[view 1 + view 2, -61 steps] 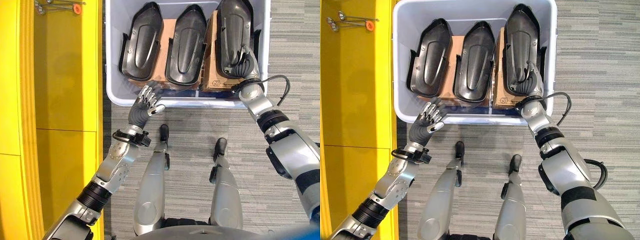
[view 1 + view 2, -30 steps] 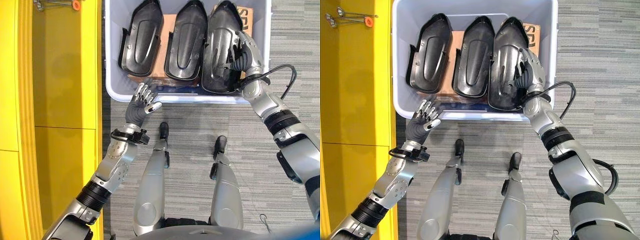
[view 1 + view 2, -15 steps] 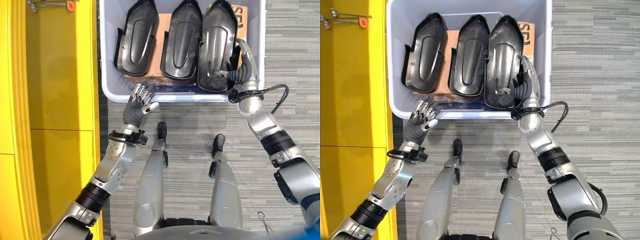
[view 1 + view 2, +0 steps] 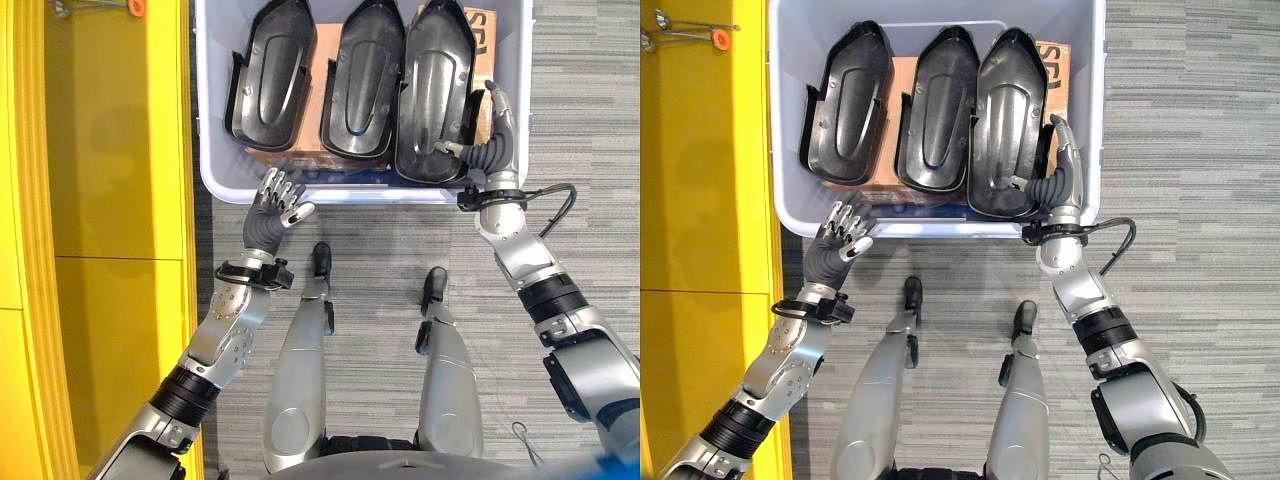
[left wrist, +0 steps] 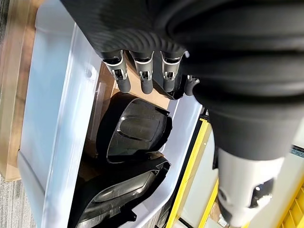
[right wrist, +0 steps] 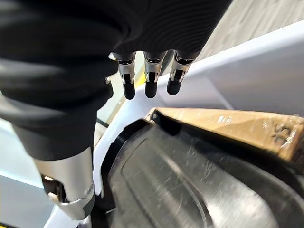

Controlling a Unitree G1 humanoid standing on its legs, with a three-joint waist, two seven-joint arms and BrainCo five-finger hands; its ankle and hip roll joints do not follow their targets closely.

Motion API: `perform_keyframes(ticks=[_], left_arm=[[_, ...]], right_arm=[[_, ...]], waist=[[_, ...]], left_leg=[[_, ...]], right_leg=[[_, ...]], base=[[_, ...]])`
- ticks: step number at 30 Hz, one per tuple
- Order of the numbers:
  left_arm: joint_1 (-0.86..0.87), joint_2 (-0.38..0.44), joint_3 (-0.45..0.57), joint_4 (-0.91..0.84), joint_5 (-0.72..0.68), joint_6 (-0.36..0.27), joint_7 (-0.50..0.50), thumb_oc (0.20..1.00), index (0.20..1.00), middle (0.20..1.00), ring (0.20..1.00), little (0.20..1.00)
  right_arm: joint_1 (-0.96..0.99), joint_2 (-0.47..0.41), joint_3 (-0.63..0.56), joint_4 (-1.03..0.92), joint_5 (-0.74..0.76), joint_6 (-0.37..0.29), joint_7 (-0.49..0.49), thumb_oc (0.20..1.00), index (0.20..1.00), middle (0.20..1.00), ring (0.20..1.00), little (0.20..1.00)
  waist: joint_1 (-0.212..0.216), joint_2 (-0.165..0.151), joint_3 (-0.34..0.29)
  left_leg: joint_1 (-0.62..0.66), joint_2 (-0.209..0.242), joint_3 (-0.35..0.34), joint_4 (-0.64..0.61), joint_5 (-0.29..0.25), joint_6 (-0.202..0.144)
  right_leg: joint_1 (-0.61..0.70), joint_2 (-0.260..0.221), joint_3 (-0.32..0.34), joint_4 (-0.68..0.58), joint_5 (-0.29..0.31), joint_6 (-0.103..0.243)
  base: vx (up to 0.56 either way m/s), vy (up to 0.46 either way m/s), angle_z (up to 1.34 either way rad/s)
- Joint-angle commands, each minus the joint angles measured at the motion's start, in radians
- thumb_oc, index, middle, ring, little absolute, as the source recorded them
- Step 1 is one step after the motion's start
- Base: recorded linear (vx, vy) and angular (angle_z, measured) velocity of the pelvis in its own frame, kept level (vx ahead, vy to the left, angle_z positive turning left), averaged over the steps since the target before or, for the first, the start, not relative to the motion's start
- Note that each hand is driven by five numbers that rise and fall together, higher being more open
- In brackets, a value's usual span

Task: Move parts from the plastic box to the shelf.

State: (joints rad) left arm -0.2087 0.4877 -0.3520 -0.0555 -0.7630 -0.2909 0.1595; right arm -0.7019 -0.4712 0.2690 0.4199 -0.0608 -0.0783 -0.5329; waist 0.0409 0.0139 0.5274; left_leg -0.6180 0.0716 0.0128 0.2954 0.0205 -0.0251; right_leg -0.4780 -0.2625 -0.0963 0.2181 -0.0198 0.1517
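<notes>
Three black parts (image 4: 267,75) stand in a row in the plastic box (image 4: 212,110), leaning on cardboard. The right hand (image 4: 492,140) has straight fingers beside the right part (image 4: 432,95), holding nothing. The left hand (image 4: 272,208) is open by the box's near rim. The middle and right parts sit tight together (little finger room), so the right part could tip. The yellow shelf (image 4: 110,150) has open room.

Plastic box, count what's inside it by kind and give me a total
Black moulded parts: 3
Cardboard boxes under them: 2
Total in the plastic box: 5
</notes>
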Motion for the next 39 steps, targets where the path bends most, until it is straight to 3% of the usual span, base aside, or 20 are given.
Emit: perform_keyframes(ticks=[1,24,39], left_arm=[[0.032,0.021,0.040,-0.117,0.034,-0.052,0.001,1.000,1.000,1.000,1.000,1.000],[0.037,0.035,0.032,-0.132,0.024,-0.057,-0.005,1.000,1.000,1.000,1.000,1.000],[0.042,0.055,0.021,-0.144,0.010,-0.054,-0.007,1.000,1.000,1.000,1.000,1.000]], right_arm=[[0.006,-0.011,-0.048,-0.023,0.031,-0.062,-0.046,1.000,1.000,1.000,1.000,1.000],[-0.064,0.006,-0.005,0.098,0.068,-0.059,-0.042,1.000,1.000,1.000,1.000,1.000],[-0.200,-0.006,0.016,0.284,0.136,-0.049,-0.072,1.000,1.000,1.000,1.000,1.000]], waist=[[0.014,-0.012,-0.050],[0.027,-0.002,-0.033],[0.044,0.008,-0.008]], left_leg=[[-0.035,0.053,-0.033,-0.002,0.018,-0.020],[-0.054,0.046,-0.039,0.003,0.021,-0.017],[-0.078,0.037,-0.039,0.010,0.022,-0.015]], right_leg=[[-0.015,-0.033,0.045,0.051,0.053,-0.005],[-0.033,-0.033,0.040,0.060,0.057,-0.006],[-0.057,-0.035,0.040,0.072,0.061,-0.008]], base=[[0.00,0.000,0.00],[0.00,0.000,0.00],[0.00,0.000,0.00]])
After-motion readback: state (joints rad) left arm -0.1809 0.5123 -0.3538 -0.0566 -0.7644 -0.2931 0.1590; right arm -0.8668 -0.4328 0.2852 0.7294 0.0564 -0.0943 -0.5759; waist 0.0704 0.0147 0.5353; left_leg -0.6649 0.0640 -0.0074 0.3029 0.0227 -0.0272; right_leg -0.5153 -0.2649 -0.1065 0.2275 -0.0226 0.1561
